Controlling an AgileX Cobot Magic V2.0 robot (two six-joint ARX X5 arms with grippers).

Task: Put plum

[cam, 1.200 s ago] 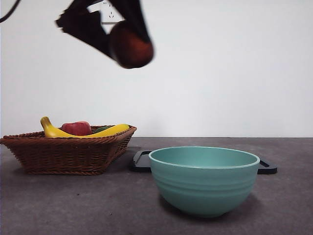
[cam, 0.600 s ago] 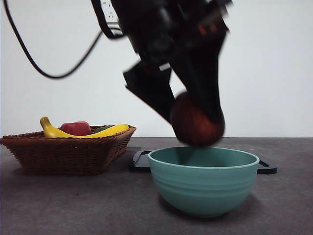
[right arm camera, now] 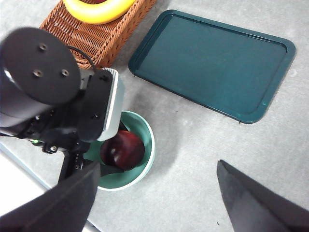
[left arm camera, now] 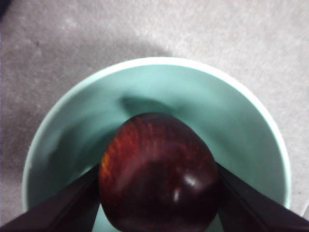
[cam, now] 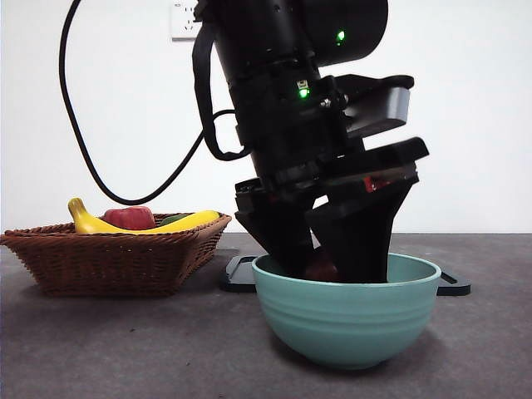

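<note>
My left gripper (cam: 332,262) sits at the centre of the front view, its jaws clamped on the plum (left arm camera: 159,174) and lowered inside the green bowl (cam: 347,320). The left wrist view shows the plum filling the lower middle of the frame, a jaw pressed to each side, the bowl's pale inner wall behind it. I cannot tell whether the fruit touches the bottom.

I judge the plum light, smooth and a little slippery, with soft flesh that could bruise; holding it across its widest part, as the jaws do here, seems right to me.

Reading the front view left to right: a wicker basket (cam: 112,258) with a banana (cam: 145,223) and a red fruit (cam: 130,217), then the bowl, with a dark tray (right arm camera: 212,63) behind it. The table (cam: 125,349) is grey and matte, the wall white. My right gripper (right arm camera: 159,203) waits above, jaws apart and empty.
</note>
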